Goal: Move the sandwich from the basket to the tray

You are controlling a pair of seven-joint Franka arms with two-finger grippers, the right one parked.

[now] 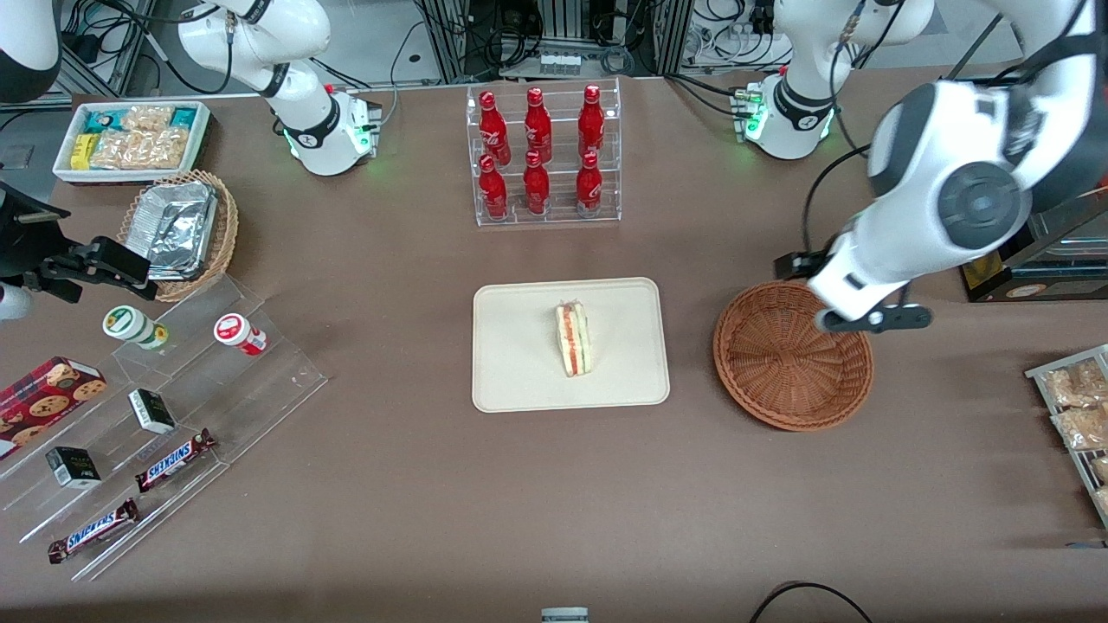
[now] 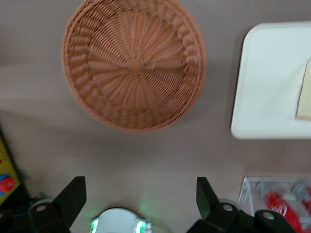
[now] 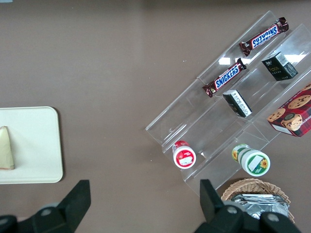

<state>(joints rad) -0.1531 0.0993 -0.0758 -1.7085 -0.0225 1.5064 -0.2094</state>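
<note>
The sandwich [image 1: 574,339] lies on the cream tray [image 1: 519,363] in the middle of the table, a pale wedge with red and green layers. Its edge shows in the left wrist view [image 2: 304,97] on the tray [image 2: 267,87], and in the right wrist view [image 3: 5,148]. The reddish-brown wicker basket [image 1: 792,355] stands beside the tray toward the working arm's end, with nothing in it [image 2: 133,63]. My left gripper [image 1: 872,318] hangs high over the basket's rim that is farther from the front camera. It is open and holds nothing [image 2: 140,182].
A clear rack of red bottles [image 1: 545,156] stands farther from the front camera than the tray. A tiered clear shelf with snacks [image 1: 147,407], a foil-lined basket [image 1: 177,229] and a white snack box [image 1: 134,138] lie toward the parked arm's end. Snack packets [image 1: 1078,407] lie at the working arm's end.
</note>
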